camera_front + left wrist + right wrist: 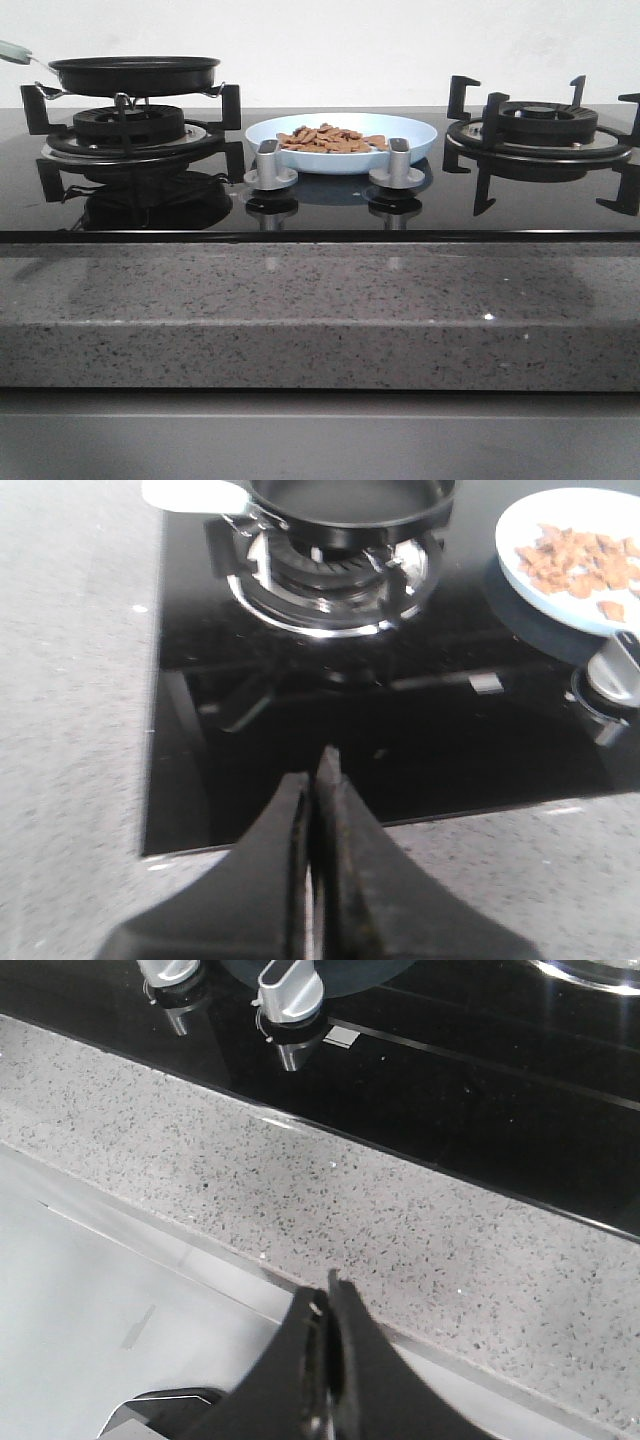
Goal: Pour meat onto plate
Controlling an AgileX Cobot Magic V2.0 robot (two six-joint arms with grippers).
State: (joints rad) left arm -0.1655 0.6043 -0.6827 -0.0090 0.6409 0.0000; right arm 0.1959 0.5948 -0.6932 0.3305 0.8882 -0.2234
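Observation:
The pale blue plate [415,141] sits on the black glass hob between the two burners, and the meat [330,140] lies heaped in it as small brown chunks. The left wrist view shows the same plate [520,560] and meat [578,562] far off to one side. My left gripper [318,770] is shut and empty, hovering over the hob's near edge. My right gripper [328,1295] is also shut and empty, above the speckled counter's front edge. Neither gripper shows in the front view.
A black frying pan [135,73] with a pale handle [190,494] rests on the left burner [130,125]. The right burner [540,125] is bare. Two silver knobs [270,165] [398,165] stand in front of the plate. The grey speckled counter [320,310] runs along the front.

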